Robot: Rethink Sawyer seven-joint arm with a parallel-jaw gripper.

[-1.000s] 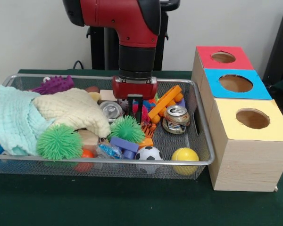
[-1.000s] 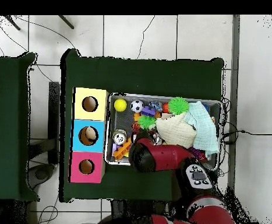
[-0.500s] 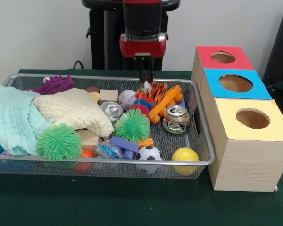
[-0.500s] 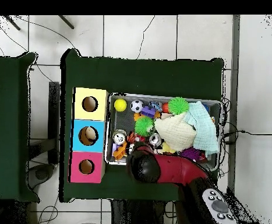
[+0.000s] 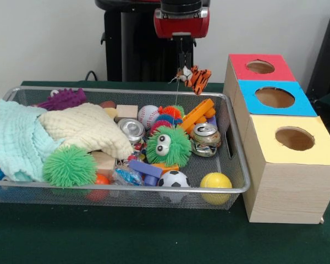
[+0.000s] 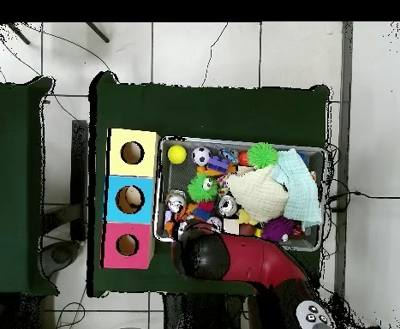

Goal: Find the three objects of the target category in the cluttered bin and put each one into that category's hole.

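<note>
A small orange striped tiger toy (image 5: 196, 77) hangs in the air above the far right rim of the wire bin (image 5: 126, 188). My gripper (image 5: 183, 66) is shut on it, pinching its left end, and stands just left of the red-topped hole (image 5: 260, 66). The blue-topped hole (image 5: 274, 97) and the yellow-topped hole (image 5: 294, 138) follow toward the front. In the overhead view the arm (image 6: 205, 257) hides the gripper and the toy, close to the red box (image 6: 127, 245).
The bin holds a green fuzzy toy with eyes (image 5: 168, 146), a green spiky ball (image 5: 70, 165), a yellow ball (image 5: 215, 187), a soccer ball (image 5: 172, 180), two cans (image 5: 205, 137), a baseball (image 5: 148, 115), an orange block (image 5: 197, 115) and two cloths (image 5: 82, 129).
My gripper has risen out of the bin and moved right toward the boxes, carrying the tiger toy. The green fuzzy toy has rolled over, so its eyes now show.
</note>
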